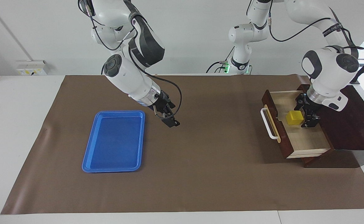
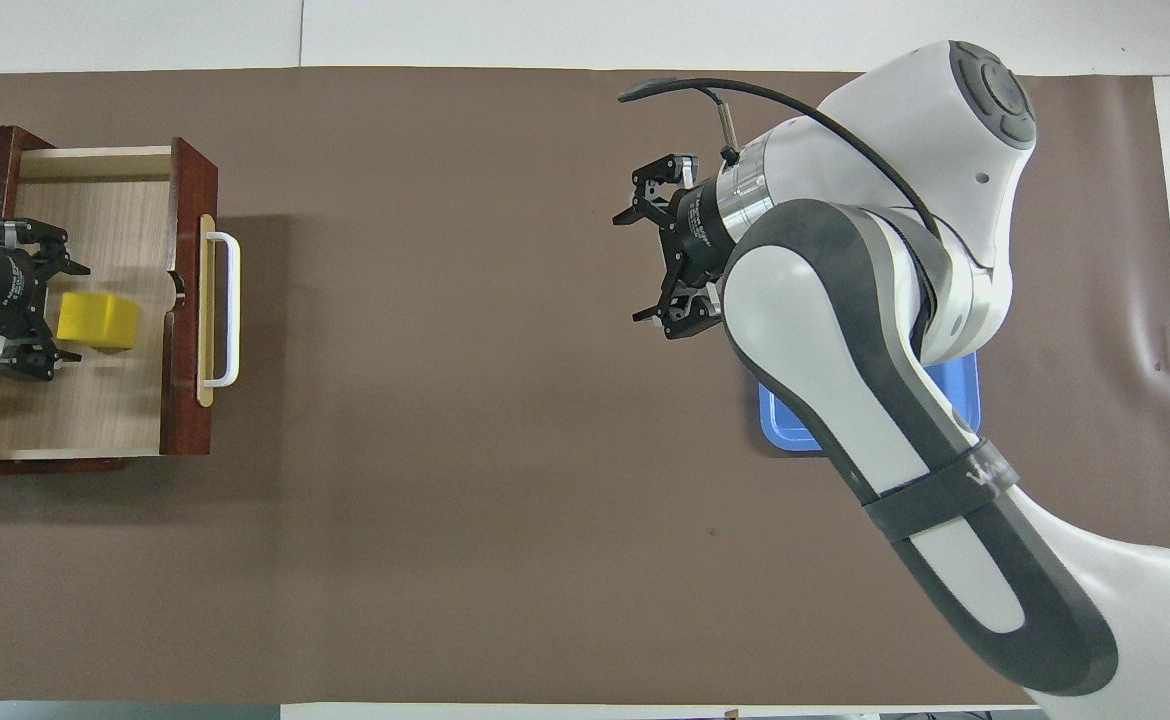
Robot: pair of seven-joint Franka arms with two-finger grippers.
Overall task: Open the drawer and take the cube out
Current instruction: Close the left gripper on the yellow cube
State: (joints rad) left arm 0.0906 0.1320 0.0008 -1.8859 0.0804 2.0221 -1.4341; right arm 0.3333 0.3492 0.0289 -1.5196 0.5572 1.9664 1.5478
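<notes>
The drawer (image 1: 266, 98) stands pulled out of its dark wooden box (image 1: 353, 124) at the left arm's end of the table, white handle (image 1: 269, 124) toward the table's middle. The yellow cube (image 1: 295, 117) sits on its pale floor. My left gripper (image 1: 306, 115) is open and reaches down into the drawer, on the cube's box side, with a finger off each side of the cube's edge. The overhead view shows the same drawer (image 2: 185, 170), cube (image 2: 100, 320) and left gripper (image 2: 63, 312). My right gripper (image 1: 169, 116) is open and empty over the mat beside the blue tray; it also shows in the overhead view (image 2: 638, 265).
A flat blue tray (image 1: 115, 140) lies empty on the brown mat (image 1: 216, 155) toward the right arm's end; in the overhead view the right arm covers most of the tray (image 2: 785, 425).
</notes>
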